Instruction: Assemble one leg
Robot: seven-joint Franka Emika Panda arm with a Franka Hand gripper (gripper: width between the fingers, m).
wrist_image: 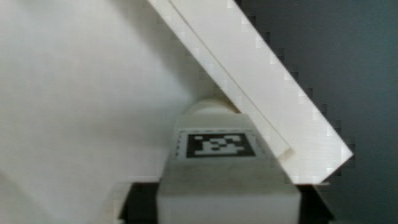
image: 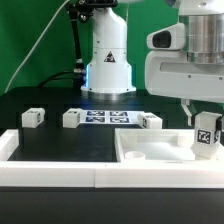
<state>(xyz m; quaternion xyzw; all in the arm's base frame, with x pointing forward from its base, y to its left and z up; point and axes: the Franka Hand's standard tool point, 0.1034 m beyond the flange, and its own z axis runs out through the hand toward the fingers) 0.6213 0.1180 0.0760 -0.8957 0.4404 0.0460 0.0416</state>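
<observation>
Pincer point(image: 204, 128) is seen at the exterior view's right, on the near side, clamped on the leg point(image: 208, 137). The leg is held upright betw. the two fingers, w/ its tag turned to the camera. It is held over the right part of the flat white slab point(image: 150, 150), which is laid on the black table point(image: 50, 140) at near right. Whether the leg's lower end touches the slab can't be told. In the wrist view the leg point(wrist_image: 219, 150) is shown w/ tag in sight, its tip close by the slab point(wrist_image: 80, 110), whose raised edge is run diagonally, w/ dark table beyond it. Three more are laid farther back on the table: a spare leg point(image: 32, 117) at the exterior view's left, a second spare leg point(image: 73, 118) just beside the marker board point(image: 105, 117) on its left, and a third spare leg point(image: 150, 121) just right of that board. The marker board is laid flat in front of the robot base point(image: 108, 60). A white rim point(image: 60, 175) is set across the table, w/ black table still in front of it.
</observation>
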